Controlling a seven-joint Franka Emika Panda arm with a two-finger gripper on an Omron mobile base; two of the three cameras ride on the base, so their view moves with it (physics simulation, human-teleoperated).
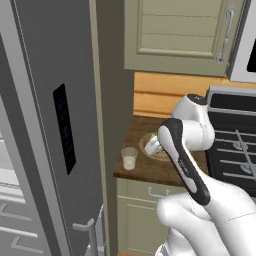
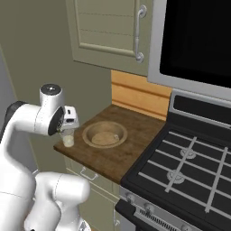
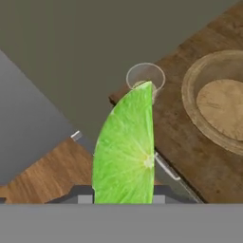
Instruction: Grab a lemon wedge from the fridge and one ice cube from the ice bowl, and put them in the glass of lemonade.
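Well, your gripper [image 3: 122, 201] was clamped partway on the lemon wedge [image 3: 126, 152], its pointed tip over the glass of lemonade [image 3: 145, 77] beside the ice bowl [image 3: 216, 102].

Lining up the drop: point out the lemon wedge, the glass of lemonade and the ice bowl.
lemon wedge [image 3: 126, 152], hand view, middle of its green cut face.
glass of lemonade [image 1: 129, 159], left base view, its side wall.
ice bowl [image 2: 121, 129], right base view, its right rim.

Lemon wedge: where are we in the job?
Done: the lemon wedge is out of the fridge, held in the gripper. In hand: carrying it toward the glass of lemonade on the counter. Left: drop it in, then an ice cube from the ice bowl.
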